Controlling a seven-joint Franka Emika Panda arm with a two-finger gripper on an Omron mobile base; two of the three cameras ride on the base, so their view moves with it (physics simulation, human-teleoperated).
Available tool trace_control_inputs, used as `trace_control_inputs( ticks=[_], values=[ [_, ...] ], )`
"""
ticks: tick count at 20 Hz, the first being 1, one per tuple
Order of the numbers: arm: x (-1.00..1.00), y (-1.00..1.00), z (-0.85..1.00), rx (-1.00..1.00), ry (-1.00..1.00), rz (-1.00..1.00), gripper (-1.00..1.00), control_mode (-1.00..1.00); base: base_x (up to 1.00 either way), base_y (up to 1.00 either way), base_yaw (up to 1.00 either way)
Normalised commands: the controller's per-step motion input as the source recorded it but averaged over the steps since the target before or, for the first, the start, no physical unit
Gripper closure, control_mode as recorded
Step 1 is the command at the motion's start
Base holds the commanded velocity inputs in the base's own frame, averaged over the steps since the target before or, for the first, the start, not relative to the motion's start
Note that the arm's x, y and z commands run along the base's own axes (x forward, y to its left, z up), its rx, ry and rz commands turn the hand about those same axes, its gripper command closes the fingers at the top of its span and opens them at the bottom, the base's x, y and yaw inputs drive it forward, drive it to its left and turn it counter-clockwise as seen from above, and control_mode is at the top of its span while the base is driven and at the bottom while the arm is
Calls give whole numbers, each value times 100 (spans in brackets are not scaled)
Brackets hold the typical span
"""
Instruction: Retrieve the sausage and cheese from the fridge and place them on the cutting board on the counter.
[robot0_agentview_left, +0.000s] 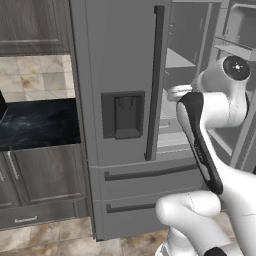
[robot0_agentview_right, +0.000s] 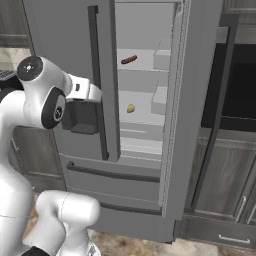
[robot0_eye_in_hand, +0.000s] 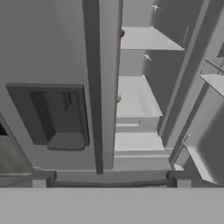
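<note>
The fridge (robot0_agentview_right: 140, 150) stands with its right door swung wide and its left door shut, so the opening step looks done. Inside, the sausage (robot0_agentview_right: 129, 60) lies on an upper shelf, at about 12 o'clock in the right base view, and the cheese (robot0_agentview_right: 130, 108) sits on the shelf below it, nearer the middle of that view. In the hand view slivers of both peek past the edge of the shut left door, the sausage (robot0_eye_in_hand: 122, 33) toward 12 o'clock and the cheese (robot0_eye_in_hand: 118, 98) near centre. Neither has been lifted yet, so both fetches and both placements remain. The gripper (robot0_eye_in_hand: 109, 181), low at 6 o'clock in the hand view, has its jaws spread as wide as they go and holds nothing; it faces the shut door's handle and is well apart from either food. A stretch of the counter (robot0_agentview_left: 37, 122) shows at 9 o'clock in the left base view
</note>
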Motion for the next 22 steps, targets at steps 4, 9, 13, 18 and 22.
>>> trace_control_inputs(
  ticks=[4,9,13,18,22],
  values=[
    [46,44,-20,0,-2,16,-100,-100,0,0,0],
    [74,14,-16,0,-7,-1,-100,-100,0,0,0],
    [62,3,-1,0,-6,-14,-100,-100,0,0,0],
    [55,4,-1,0,-1,-9,-100,-100,0,0,0],
    [63,8,-3,1,0,0,-100,-100,0,0,0]
  ],
)
